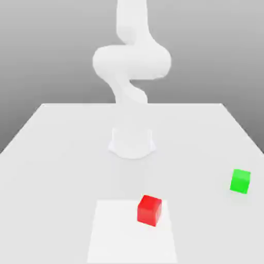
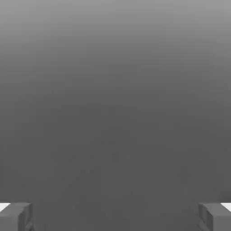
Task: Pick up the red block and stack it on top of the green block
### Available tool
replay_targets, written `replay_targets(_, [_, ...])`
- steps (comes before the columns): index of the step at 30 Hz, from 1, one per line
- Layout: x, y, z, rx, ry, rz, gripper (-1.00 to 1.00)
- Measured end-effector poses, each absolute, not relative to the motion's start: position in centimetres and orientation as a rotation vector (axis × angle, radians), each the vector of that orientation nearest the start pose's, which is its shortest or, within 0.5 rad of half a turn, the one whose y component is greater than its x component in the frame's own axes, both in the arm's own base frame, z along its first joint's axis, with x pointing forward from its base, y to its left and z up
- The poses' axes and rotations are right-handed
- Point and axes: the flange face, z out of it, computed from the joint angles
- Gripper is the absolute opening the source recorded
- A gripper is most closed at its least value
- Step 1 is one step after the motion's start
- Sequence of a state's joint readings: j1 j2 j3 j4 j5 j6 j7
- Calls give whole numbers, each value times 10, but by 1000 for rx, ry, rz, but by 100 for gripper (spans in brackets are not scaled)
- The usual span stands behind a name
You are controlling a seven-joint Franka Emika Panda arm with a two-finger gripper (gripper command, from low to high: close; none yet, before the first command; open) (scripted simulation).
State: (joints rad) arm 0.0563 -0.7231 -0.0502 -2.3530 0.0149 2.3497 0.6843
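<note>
One red block [image 1: 149, 211], on the bench's pale sheet [image 1: 118, 237], presumably its pickup spot; gripper [image 2: 115, 217] jaws spread (empty), presumably awaiting approach.

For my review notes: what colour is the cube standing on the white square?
Red; the cube shows best in the exterior view.

Pale tabletop [image 1: 72, 175] against a grey backdrop [image 1: 51, 51]
Behind the tabletop, the backdrop darkens downward toward its far edge; a brighter white patch [image 1: 124, 242] lies on the tabletop.
</note>
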Motion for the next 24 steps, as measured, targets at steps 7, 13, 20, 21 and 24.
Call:
replay_targets(7, [437,14,489,-2835,451,-611,0])
replay_targets(13, [430,38,350,-2998,15,-345,0])
replay_targets(20, [376,47,222,-3084,-528,-39,0])
replay_targets(21, [373,47,213,-3085,-564,-22,0])
replay_targets(24, [372,47,195,-3085,-598,-13,0])
